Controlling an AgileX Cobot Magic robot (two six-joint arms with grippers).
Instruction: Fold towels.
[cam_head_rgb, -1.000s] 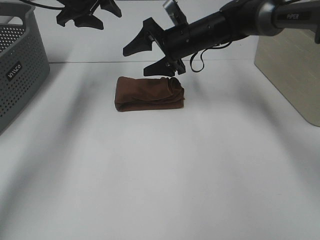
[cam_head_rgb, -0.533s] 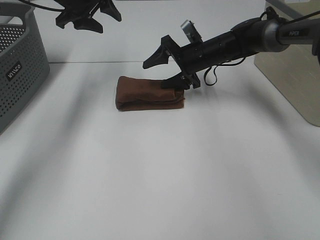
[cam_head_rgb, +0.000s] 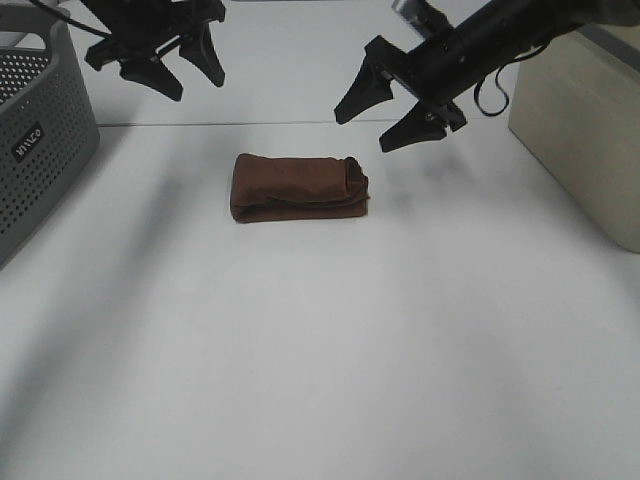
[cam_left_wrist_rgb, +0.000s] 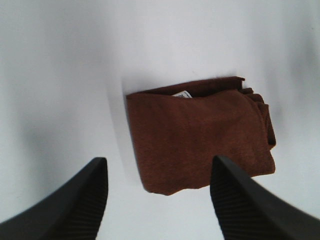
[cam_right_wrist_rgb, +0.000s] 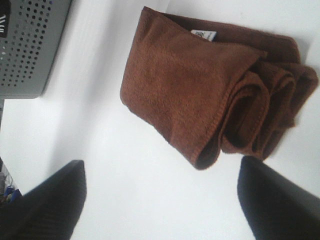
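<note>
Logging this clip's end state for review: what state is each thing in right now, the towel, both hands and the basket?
Towel: folded into a compact bundle, flat on the table, free of both hands; white tag showing.
Left hand: open, raised, holding nothing.
Right hand: open, raised beyond the towel's right end, holding nothing.
Grey basket: upright at the table's left edge; contents not visible.

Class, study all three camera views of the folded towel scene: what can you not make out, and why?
1. Writing on the white tag of the towel: too small in both wrist views.
2. Most of the grey basket: cut off by the exterior view's left edge.
3. The beige box: cut off by the right edge.
</note>
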